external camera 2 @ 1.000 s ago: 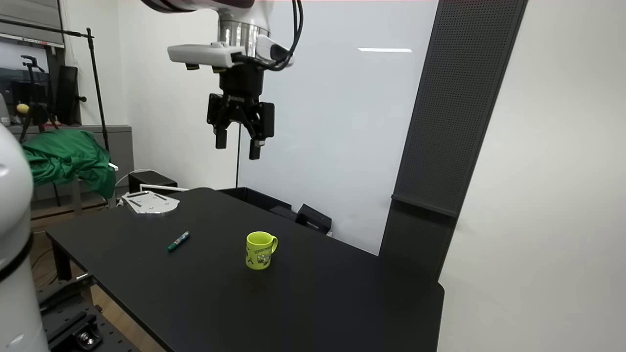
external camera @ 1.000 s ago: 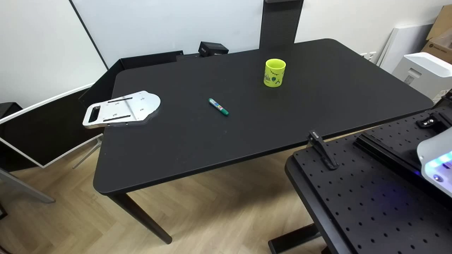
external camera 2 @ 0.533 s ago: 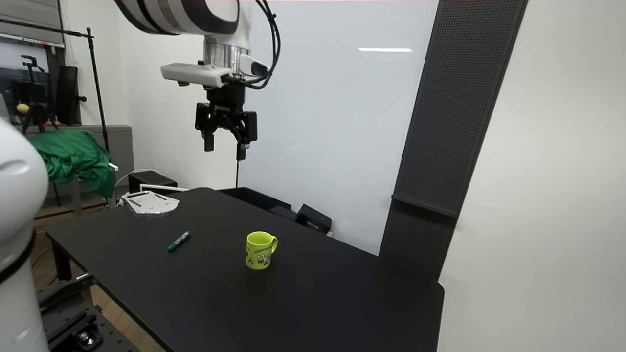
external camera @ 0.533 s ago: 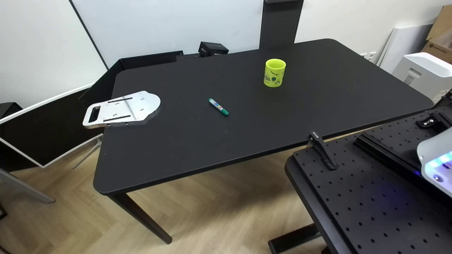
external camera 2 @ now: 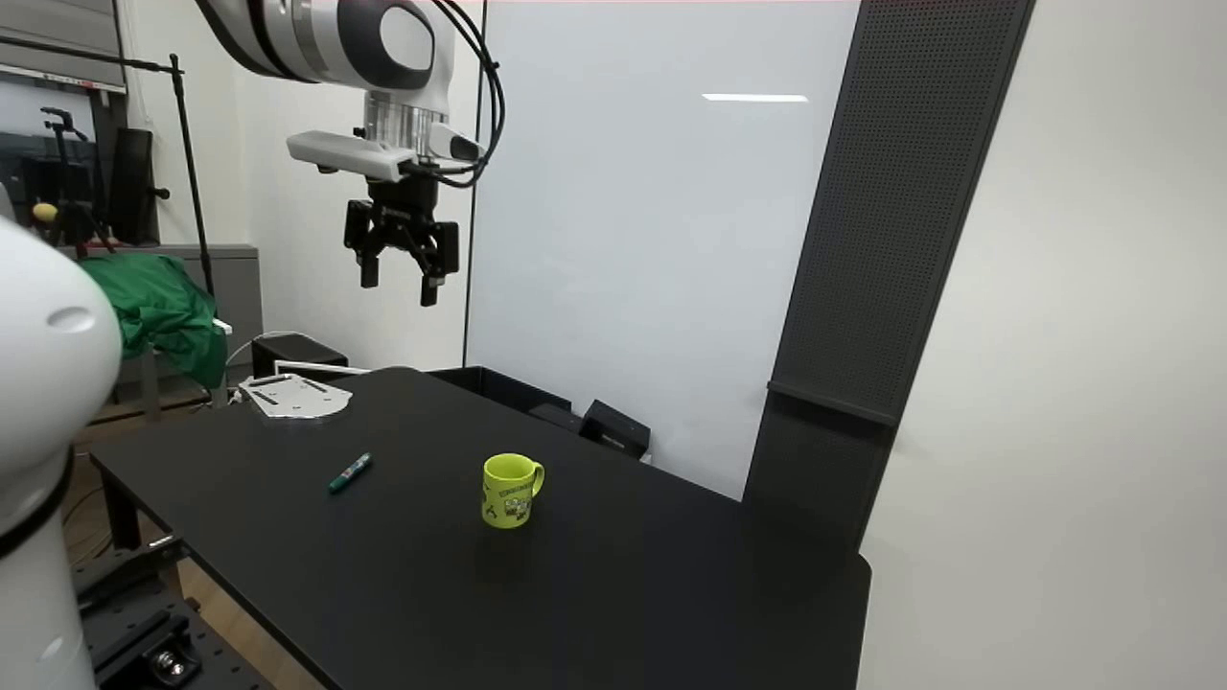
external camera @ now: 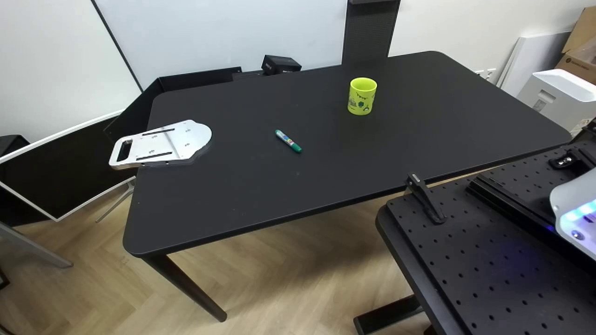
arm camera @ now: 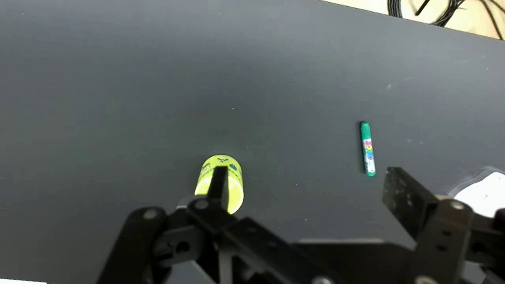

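- Well, at the far left in an exterior view, the white arm (external camera 2: 43, 383) fills the near corner and hides part of a green cloth (external camera 2: 158, 311) in the background.
- Next along, the plate (external camera 2: 297, 397), pale with dark slots, lies flat at one end of the black counter (external camera 2: 652, 575). Its grip end (external camera: 115, 153), as an exterior view shows, juts out past the edge.
- Then comes the marker (external camera 2: 350, 472), lying on its side on the counter between the plate and the mug (external camera 2: 506, 491). It is green at both ends, with coloured print along a white middle.
- Slightly right of that, the pincer (external camera 2: 399, 287) hangs high in the air over the counter, pointing down. Its fingers (arm camera: 218, 185) stand wide apart. In the wrist view one of them crosses in front of the mug, while the marker shows in the gap, a little beyond the tips.
- Farther right, the mug stands upright on the counter, well apart from the marker. It is yellow-green with dark drawings, and its handle (external camera 2: 542, 475) points right.
- Behind the counter's back edge sits a small black box (external camera 2: 613, 428), near the foot of a white board (external camera 2: 671, 240).
- Last, a tall dark panel (external camera 2: 887, 211), finely perforated, rises beside that board.
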